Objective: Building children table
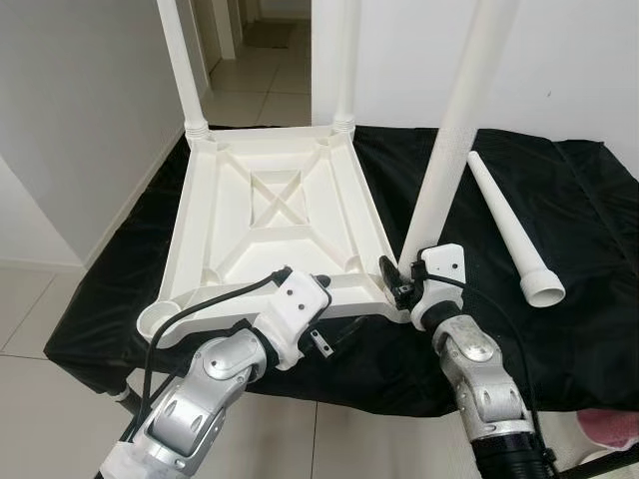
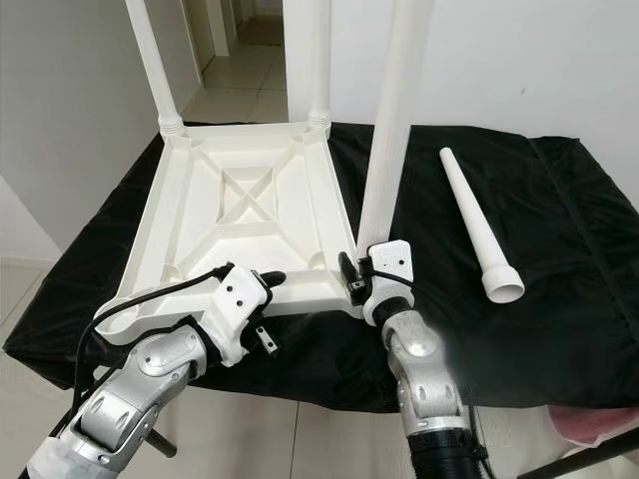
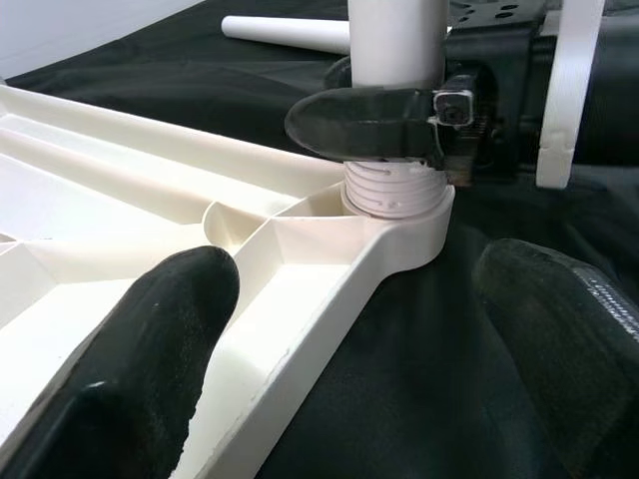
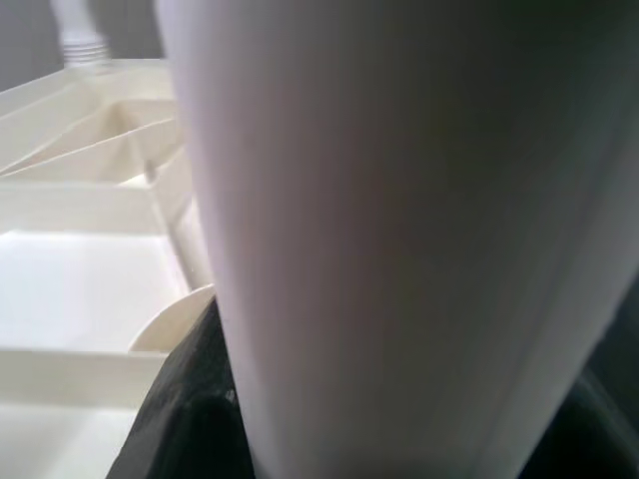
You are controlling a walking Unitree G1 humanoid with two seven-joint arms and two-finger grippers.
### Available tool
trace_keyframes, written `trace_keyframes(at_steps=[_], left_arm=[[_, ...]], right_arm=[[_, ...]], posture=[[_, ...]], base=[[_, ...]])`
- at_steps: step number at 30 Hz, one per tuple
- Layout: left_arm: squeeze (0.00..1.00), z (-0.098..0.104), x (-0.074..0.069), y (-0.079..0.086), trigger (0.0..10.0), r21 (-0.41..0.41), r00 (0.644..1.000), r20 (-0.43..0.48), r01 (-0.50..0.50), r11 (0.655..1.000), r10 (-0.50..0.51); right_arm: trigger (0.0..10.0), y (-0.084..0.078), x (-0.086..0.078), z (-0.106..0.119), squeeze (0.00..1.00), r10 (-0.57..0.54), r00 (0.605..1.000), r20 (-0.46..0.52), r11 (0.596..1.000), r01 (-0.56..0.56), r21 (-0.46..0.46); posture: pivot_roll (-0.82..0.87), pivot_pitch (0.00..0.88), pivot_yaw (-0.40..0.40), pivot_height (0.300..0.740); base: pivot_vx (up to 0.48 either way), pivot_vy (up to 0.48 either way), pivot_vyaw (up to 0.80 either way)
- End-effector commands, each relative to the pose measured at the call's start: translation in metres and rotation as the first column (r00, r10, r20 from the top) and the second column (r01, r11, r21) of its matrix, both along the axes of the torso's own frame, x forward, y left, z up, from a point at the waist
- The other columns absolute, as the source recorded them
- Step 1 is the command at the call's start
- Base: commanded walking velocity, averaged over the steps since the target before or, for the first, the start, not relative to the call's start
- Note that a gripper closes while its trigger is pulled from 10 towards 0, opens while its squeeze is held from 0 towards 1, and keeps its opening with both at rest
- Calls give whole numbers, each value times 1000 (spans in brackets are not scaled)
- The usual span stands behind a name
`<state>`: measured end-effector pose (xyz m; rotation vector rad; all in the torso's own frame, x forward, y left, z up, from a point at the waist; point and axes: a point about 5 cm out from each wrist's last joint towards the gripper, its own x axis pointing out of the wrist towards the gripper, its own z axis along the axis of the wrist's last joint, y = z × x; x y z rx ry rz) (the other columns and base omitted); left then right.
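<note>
You've got 1 upturned tabletop [image 1: 270,215] on black cloth [image 1: 559,329], 3 legs upright, 1 spare leg [image 1: 511,233] lying beside. Right gripper [image 1: 403,280] pinches near-corner leg [image 1: 454,130]; left gripper [image 1: 321,287] spread, straddling tabletop's near edge.

Soft, even indoor light filled the head views, which were bright and sharp, with straight lines bowing slightly toward the edges. The white tabletop [image 1: 275,215] showed only faint shading between its ribs, while the black cloth [image 1: 559,200] swallowed detail at three o'clock. In the left wrist view the near black fingers [image 3: 140,359] were blurred. The right wrist view was soft throughout, its close white leg [image 4: 399,230] out of focus.
</note>
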<state>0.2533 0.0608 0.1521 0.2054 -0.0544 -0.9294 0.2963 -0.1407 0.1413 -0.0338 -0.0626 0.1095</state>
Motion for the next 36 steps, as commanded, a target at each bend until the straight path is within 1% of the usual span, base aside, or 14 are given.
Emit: trace_keyframes(at_steps=[1,3,6,7,10,11,22,23,24,28,33,34,35,36], left_arm=[[0,0,-2,1,10000,8,999,-5,33,999,-33],[0,0,-2,1,10000,8,999,-5,33,999,-33],[0,-1,-3,1,10000,4,1000,-8,30,1000,-30],[0,-1,-3,1,10000,4,1000,-8,30,1000,-30],[0,-1,-3,1,10000,3,1000,-10,29,1000,-29],[0,-1,-4,0,10000,5,999,-9,31,999,-31],[0,-1,-3,-2,10000,7,999,-3,42,999,-42],[0,-1,-3,-2,10000,9,999,-3,43,999,-43],[0,-1,-3,-2,10000,9,999,-3,43,999,-43],[0,-3,-3,-2,10000,12,999,-5,45,999,-45],[0,-3,-3,-4,10000,9,999,-2,49,999,-49],[0,-3,-2,-5,10000,10,999,-1,50,999,-50],[0,-3,-2,-5,10000,10,999,0,51,999,-51],[0,-3,-2,-5,10000,10,999,0,51,999,-51]], right_arm=[[10000,-6,-3,-12,0,-38,997,-69,999,38,-7],[10000,-6,-3,-12,0,-38,997,-69,999,38,-7],[10000,4,-10,-19,0,-200,975,-95,979,202,18],[10000,4,-10,-19,0,-200,975,-95,979,202,18],[10000,7,-13,-20,0,-280,954,-107,957,286,50],[10000,8,-14,-20,0,-324,938,-125,940,334,64],[10000,16,-15,-21,0,-313,939,-142,944,323,60],[10000,17,-14,-20,973,-301,943,-139,947,313,75],[10000,20,-14,-19,1000,-283,949,-141,951,297,92],[10000,27,-14,-17,1000,-238,962,-135,960,254,115],[10000,27,-12,-11,1000,-198,975,-103,967,211,142],[10000,26,-11,-9,90,-190,978,-89,970,201,138],[10000,25,-11,-7,0,-177,981,-79,973,187,136],[10000,25,-11,-7,0,-177,981,-79,973,187,136]], posture=[[-30,29,27,740],[-30,29,27,740],[-21,30,15,740],[-21,30,15,740],[-19,27,10,740],[-17,23,9,740],[-19,11,8,740],[-20,8,8,740],[-21,3,8,740],[-23,0,6,740],[-27,0,5,740],[-30,0,5,740],[-31,0,4,740],[-31,0,4,740]], base=[[0,0,0],[0,0,0],[0,0,0],[0,0,0],[0,0,0],[0,0,0],[0,0,0],[0,0,0],[0,0,0],[0,0,0],[0,0,0],[0,0,0],[0,0,0],[0,0,0]])
